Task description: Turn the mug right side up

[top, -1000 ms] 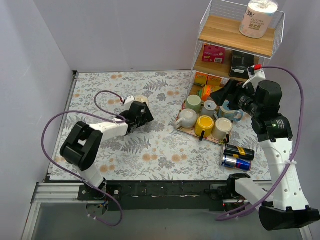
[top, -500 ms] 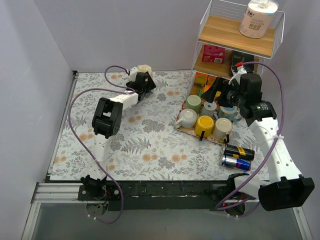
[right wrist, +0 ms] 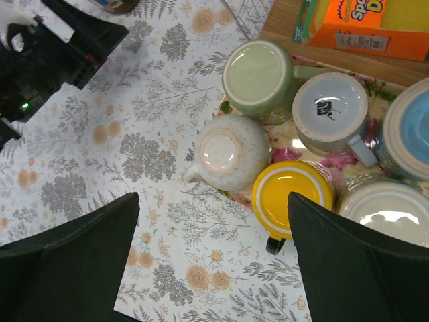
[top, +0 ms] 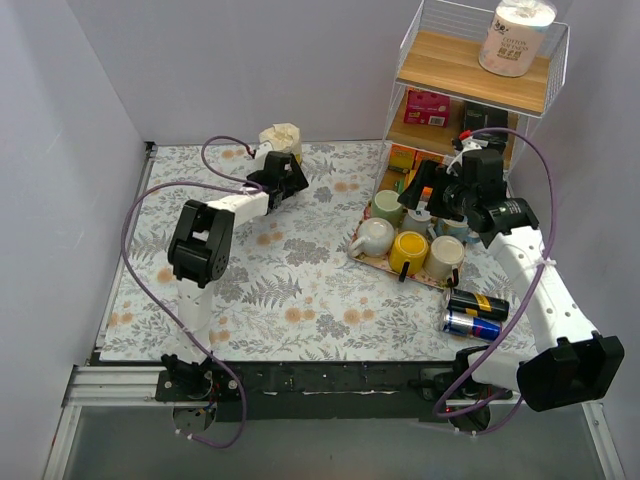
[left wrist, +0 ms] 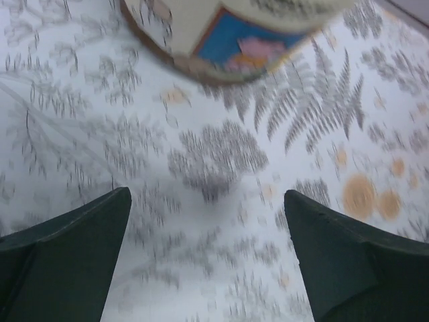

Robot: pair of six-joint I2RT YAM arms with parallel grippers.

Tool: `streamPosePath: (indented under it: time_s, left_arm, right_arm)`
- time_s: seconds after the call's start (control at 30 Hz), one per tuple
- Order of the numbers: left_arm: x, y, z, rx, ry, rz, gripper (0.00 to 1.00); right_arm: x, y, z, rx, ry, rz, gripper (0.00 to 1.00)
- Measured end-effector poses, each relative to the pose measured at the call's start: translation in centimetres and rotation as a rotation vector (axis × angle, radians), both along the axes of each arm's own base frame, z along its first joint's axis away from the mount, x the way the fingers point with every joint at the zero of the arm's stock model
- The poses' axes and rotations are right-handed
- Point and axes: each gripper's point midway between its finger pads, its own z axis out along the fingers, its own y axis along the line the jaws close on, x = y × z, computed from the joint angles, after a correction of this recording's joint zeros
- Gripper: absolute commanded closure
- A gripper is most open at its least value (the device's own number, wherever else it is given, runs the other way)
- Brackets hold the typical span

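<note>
Several mugs crowd a flowered tray (top: 362, 252) at the right. The green mug (right wrist: 258, 77), the grey mug (right wrist: 330, 111) and the speckled white mug (right wrist: 231, 151) stand bottom up. A yellow mug (right wrist: 293, 198) is beside them; it stands bottom up too. My right gripper (top: 422, 188) hovers open above the tray's left end and holds nothing. In the right wrist view the right gripper (right wrist: 213, 221) has the speckled mug and the yellow mug ahead of its fingers. My left gripper (top: 290, 176) is open and empty over the cloth at the far back.
A cream jar (top: 280, 137) with a blue label (left wrist: 228, 27) stands just beyond the left gripper. Two drink cans (top: 476, 313) lie near the tray's front. A wire shelf rack (top: 470, 85) with boxes and a paper roll (top: 517, 35) rises behind the tray.
The left arm swung from the middle left of the table to the far back beside the jar. The right arm moved left over the tray, and its jaws opened a little wider.
</note>
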Motion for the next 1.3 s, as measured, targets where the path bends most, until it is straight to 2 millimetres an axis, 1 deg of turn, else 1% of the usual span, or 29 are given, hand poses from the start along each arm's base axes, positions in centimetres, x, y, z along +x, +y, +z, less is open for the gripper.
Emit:
streamPosePath:
  time_s: [0.07, 0.1, 0.17, 0.2, 0.27, 0.3, 0.37, 0.4, 0.47, 0.5, 0.57, 0.63, 0.67, 0.73, 0.83, 0.87, 0.9, 0.93, 1.03, 1.17, 1.3]
  left_arm:
    - [-2.2, -0.6, 1.1, -0.002, 0.01, -0.03, 0.02]
    - [-3.4, -0.9, 2.2, -0.004, 0.01, -0.047, 0.02]
    - [-5.4, -1.7, 4.7, -0.025, -0.009, -0.086, 0.02]
    - [-6.3, -2.1, 6.4, -0.038, -0.028, -0.106, 0.02]
    - [-7.6, -2.4, 9.5, -0.064, -0.066, -0.131, 0.02]
    - [-8.3, -2.4, 11.4, -0.081, -0.094, -0.142, 0.02]
    - [-9.8, -2.0, 14.4, -0.112, -0.142, -0.157, 0.02]
    - [-10.9, -1.7, 15.7, -0.128, -0.16, -0.167, 0.02]
    - [-12.7, -1.1, 17.3, -0.153, -0.18, -0.181, 0.02]
    - [-13.6, -0.9, 18.0, -0.163, -0.188, -0.189, 0.02]
    - [-15.3, -0.6, 18.9, -0.185, -0.195, -0.213, 0.02]
    - [-16.7, -0.6, 19.5, -0.201, -0.198, -0.241, 0.02]
    - [-17.7, -0.5, 19.8, -0.209, -0.198, -0.259, 0.02]
    - [-19.1, -0.3, 20.3, -0.22, -0.201, -0.285, 0.02]
    - [-21.0, -0.2, 21.5, -0.243, -0.217, -0.324, 0.02]
    - [-21.6, -0.2, 21.9, -0.25, -0.225, -0.335, 0.02]
    - [-22.1, -0.1, 22.2, -0.256, -0.23, -0.343, 0.02]
    - [-22.4, -0.1, 22.5, -0.261, -0.238, -0.349, 0.02]
    - [-23.1, 0.0, 23.0, -0.269, -0.243, -0.362, 0.02]
    - [-23.4, -0.1, 22.5, -0.267, -0.222, -0.368, 0.02]
    - [-23.6, 0.0, 22.0, -0.262, -0.201, -0.367, 0.02]
  right_arm:
    - [-0.1, -0.1, -0.3, -0.018, 0.009, -0.016, 0.02]
    - [-0.3, -0.1, -0.5, -0.03, 0.016, -0.021, 0.03]
    - [-0.6, 0.2, -0.9, -0.058, 0.025, -0.028, 0.05]
    - [-0.9, 0.5, -1.1, -0.074, 0.03, -0.033, 0.05]
    - [-1.5, 1.7, -1.6, -0.104, 0.04, -0.03, 0.09]
    - [-2.0, 2.7, -1.8, -0.114, 0.043, -0.023, 0.1]
    - [-2.8, 4.5, -2.7, -0.146, 0.048, -0.01, 0.12]
    - [-3.4, 5.4, -3.4, -0.164, 0.059, -0.004, 0.13]
    - [-4.5, 6.7, -5.3, -0.211, 0.094, 0.001, 0.15]
    - [-4.9, 6.8, -6.4, -0.238, 0.116, -0.008, 0.15]
    - [-5.2, 5.8, -8.2, -0.296, 0.151, -0.056, 0.16]
    - [-5.6, 4.2, -9.8, -0.354, 0.18, -0.113, 0.18]
    - [-5.9, 3.3, -10.5, -0.379, 0.191, -0.136, 0.2]
    - [-6.4, 2.2, -11.6, -0.415, 0.212, -0.166, 0.21]
    - [-7.2, 1.1, -13.3, -0.444, 0.242, -0.202, 0.26]
    - [-7.3, 0.9, -13.7, -0.448, 0.25, -0.214, 0.3]
    - [-7.4, 0.6, -14.1, -0.453, 0.256, -0.227, 0.32]
    - [-7.5, 0.4, -14.5, -0.459, 0.263, -0.24, 0.35]
    - [-7.5, 0.1, -15.8, -0.482, 0.283, -0.268, 0.38]
    - [-7.0, 0.0, -17.5, -0.519, 0.309, -0.303, 0.46]
    - [-6.9, -0.3, -18.5, -0.538, 0.327, -0.334, 0.51]
